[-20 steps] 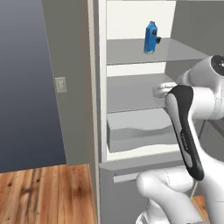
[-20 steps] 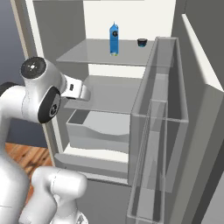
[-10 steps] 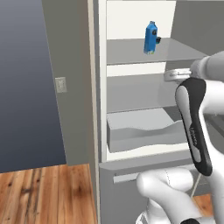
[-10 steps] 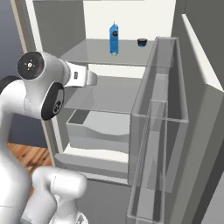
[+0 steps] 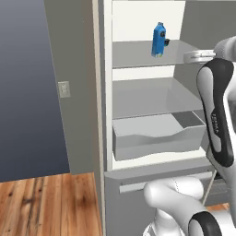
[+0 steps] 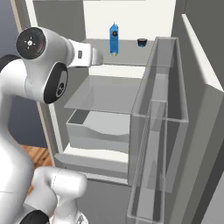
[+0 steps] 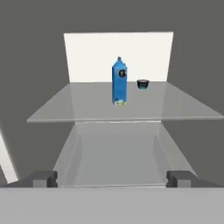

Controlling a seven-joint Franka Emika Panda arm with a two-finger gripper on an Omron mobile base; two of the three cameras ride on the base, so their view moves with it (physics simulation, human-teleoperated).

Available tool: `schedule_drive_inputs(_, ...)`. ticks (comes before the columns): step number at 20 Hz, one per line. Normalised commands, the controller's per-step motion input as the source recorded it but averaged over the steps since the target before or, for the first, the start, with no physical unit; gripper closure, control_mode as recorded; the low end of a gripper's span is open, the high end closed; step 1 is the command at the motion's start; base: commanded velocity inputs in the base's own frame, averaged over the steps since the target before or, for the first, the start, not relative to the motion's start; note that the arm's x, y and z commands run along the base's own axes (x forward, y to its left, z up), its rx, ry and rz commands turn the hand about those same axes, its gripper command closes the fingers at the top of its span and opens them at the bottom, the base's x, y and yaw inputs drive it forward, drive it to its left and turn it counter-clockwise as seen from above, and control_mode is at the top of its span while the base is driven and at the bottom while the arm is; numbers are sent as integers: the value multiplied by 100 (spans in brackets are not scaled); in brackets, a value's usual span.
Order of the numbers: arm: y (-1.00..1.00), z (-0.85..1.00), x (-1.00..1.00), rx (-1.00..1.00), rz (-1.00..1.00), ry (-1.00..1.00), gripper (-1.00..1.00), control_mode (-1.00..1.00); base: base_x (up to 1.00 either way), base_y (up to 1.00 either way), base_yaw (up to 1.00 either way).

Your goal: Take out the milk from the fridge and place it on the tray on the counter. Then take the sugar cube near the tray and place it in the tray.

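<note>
Arm is raised w/ its forearm reaching fwd at upper-shelf height toward the open fridge (image 5: 106, 92). In the hand view the gripper (image 7: 111, 178) looks level into the fridge, its 2 fingertips (image 7: 41, 178) set wide apart w/ nothing between them, well short of the milk (image 7: 119, 82). The milk stands upright on the upper shelf (image 7: 78, 107), near its middle: a small bright blue gable-top carton w/ a dark round cap high on the face turned to the hand and a pale strip at its base. Hand view and right base view also show a small dark cup (image 6: 142, 42) on the same shelf, near the carton on the door side but apart from it. Right base view alone shows the open door w/ clear door bins (image 6: 159, 131). Left base view shows a wood floor (image 5: 46, 205), a dark wall w/ a light switch (image 5: 64, 89), and the grey drawer bin (image 5: 156, 136) under the lower shelf.
</note>
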Motion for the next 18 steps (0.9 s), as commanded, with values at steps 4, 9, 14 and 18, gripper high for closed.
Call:
schedule_drive_inputs(4,0,14,20,0,0,-13,-100,-100,0,0,0)
schedule_drive_inputs(9,0,1,51,-1,0,-7,-100,-100,0,0,0)
schedule_drive_inputs(14,0,4,59,0,0,1,-100,-100,0,0,0)
schedule_drive_inputs(18,0,10,54,0,0,8,-100,-100,0,0,0)
